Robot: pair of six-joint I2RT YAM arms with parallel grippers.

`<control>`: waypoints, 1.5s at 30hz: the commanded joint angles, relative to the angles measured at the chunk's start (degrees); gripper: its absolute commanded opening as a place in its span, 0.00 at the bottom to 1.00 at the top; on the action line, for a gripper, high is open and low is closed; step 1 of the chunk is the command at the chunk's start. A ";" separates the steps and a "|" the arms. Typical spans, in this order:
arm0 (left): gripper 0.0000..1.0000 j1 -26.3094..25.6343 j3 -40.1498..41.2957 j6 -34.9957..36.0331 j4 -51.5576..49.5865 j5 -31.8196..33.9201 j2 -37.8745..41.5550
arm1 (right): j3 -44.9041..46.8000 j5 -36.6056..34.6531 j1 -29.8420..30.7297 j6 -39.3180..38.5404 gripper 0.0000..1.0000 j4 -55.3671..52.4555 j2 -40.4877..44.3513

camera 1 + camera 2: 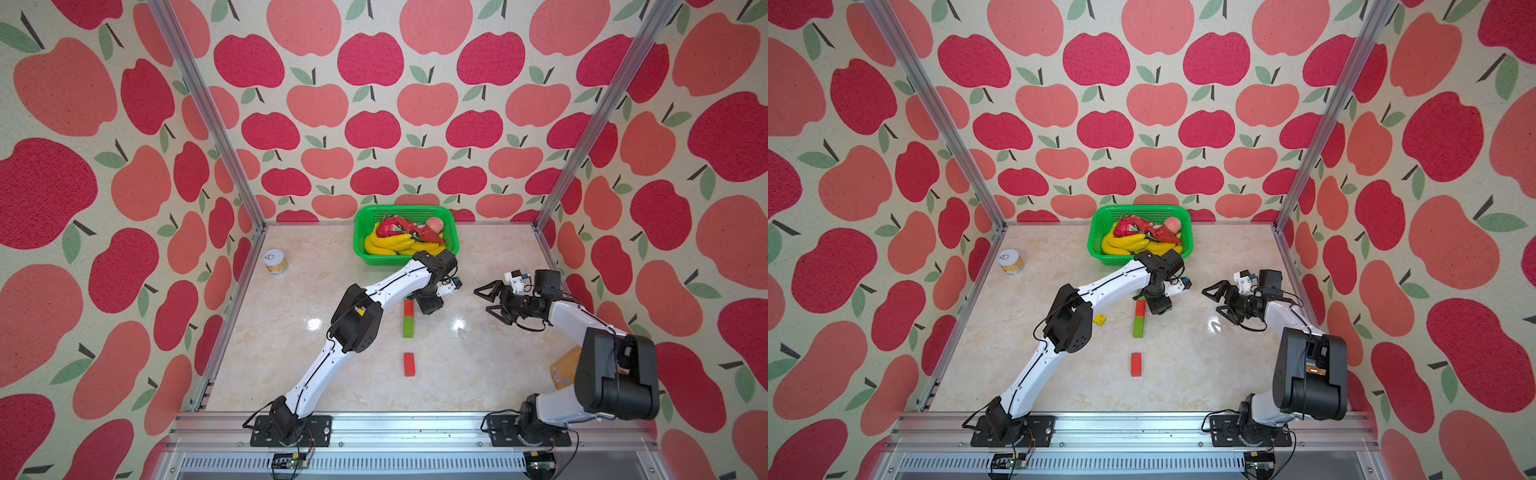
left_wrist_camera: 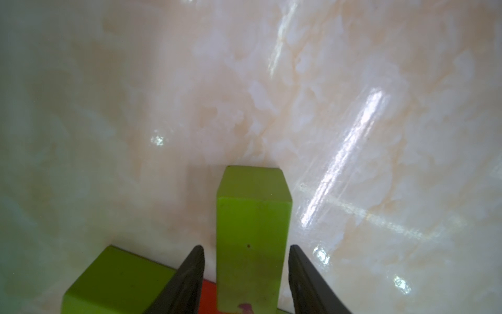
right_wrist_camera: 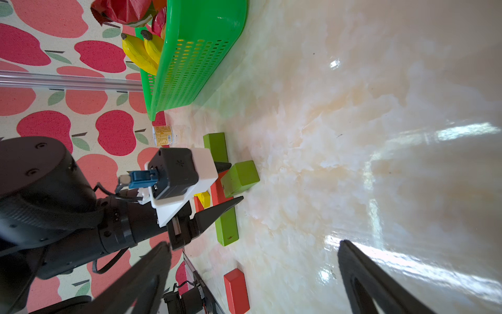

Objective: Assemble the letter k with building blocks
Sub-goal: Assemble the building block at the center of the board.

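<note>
Basket [image 1: 382,259] of green mesh sits midway along the far edge of the surface [image 1: 266,332], holding yellow toy bananas [image 1: 386,245], a crumpled red item [image 1: 390,226] and a pinkish round fruit [image 1: 435,224]. A can [image 1: 275,262] stands near the far left corner; a tan packet [image 1: 563,368] lies by the right edge, partly under the right arm [image 1: 569,311].

Around the surface's middle, a far green brick [image 3: 216,146], a red brick [image 1: 409,307] and a near green brick [image 1: 408,326] form one row, end to end, running toward the front edge; a lone red brick [image 1: 409,364] lies in line with them nearer that edge. A yellow brick [image 1: 1099,319] shows in a top view left of the row, just beside the elbow of the left arm [image 1: 1034,370]. A slanted green brick [image 2: 252,217] lies on the row's right side, its end at the red brick.

The left arm stretches diagonally from the front edge over the middle, wrist bent down, hiding the row's far end in both top views. The left tool [image 2: 246,247] points down astride the slanted green brick, fingers [image 2: 190,277] parted, bare surface showing between one finger and the brick: nothing pinched. The right arm folds high above the front right corner; the right tool [image 1: 481,301] hovers level near the right edge, spread wide and empty, well apart from the row.
</note>
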State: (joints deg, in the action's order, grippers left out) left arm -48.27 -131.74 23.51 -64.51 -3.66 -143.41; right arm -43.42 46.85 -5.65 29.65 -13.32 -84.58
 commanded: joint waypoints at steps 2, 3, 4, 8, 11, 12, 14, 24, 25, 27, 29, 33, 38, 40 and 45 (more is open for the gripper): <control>0.56 -0.49 -2.90 -0.39 -0.44 0.26 -1.21 | 0.61 1.75 -0.16 0.03 0.99 0.55 -0.53; 0.56 -0.55 -3.26 -0.39 -0.31 0.40 -1.41 | 0.56 1.75 -0.16 0.02 0.99 0.54 -0.58; 0.56 -0.61 -3.56 -0.33 -0.28 0.50 -1.71 | 0.58 1.75 -0.15 0.00 0.99 0.55 -0.56; 0.57 -0.73 -5.05 -0.73 -0.35 -0.18 -3.14 | 0.60 1.67 -0.13 0.06 0.99 0.66 -0.50; 0.57 -1.07 -6.08 -1.08 -0.09 -0.66 -4.01 | 0.53 1.74 -0.17 0.01 0.99 0.64 -0.56; 0.57 -1.12 -6.47 -1.15 -0.09 -1.01 -4.28 | 0.57 1.75 -0.15 -0.01 0.99 0.66 -0.67; 0.57 -1.36 -6.84 -1.20 0.11 -1.10 -4.57 | 0.53 1.80 -0.18 0.05 0.99 0.60 -0.74; 0.51 -1.70 -7.82 -1.57 0.15 -0.47 -5.30 | 0.63 2.10 -0.10 0.15 0.99 0.93 -1.12; 0.51 -1.65 -7.78 -1.63 0.01 -0.47 -5.37 | 0.66 2.10 -0.07 0.21 0.99 0.87 -1.03; 0.47 -1.65 -7.74 -1.62 -0.18 -0.51 -5.38 | 0.66 2.10 -0.06 0.17 0.99 0.93 -1.12; 0.39 -1.71 -7.71 -1.72 -0.27 -0.58 -5.43 | 0.69 2.27 -0.06 0.20 0.99 0.91 -1.26; 0.22 -1.71 -7.82 -1.77 -0.38 -0.47 -5.40 | 0.69 2.28 -0.04 0.21 0.99 0.93 -1.42; 0.17 -1.72 -7.58 -1.34 -0.96 -0.13 -5.44 | 0.62 2.50 0.16 0.15 0.99 0.94 -1.65; 0.17 -1.63 -7.40 -1.03 -1.24 0.21 -5.41 | 0.57 2.46 0.24 0.19 0.99 0.97 -1.78; 0.16 -1.21 -6.63 -0.93 -1.04 0.49 -5.04 | 0.58 2.47 0.37 0.15 0.99 1.02 -1.96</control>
State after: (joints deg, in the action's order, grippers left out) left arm -49.76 -138.47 22.02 -64.07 -3.51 -147.44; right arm -43.42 47.75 -5.63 29.67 -12.86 -85.54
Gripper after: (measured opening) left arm 0.320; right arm 0.993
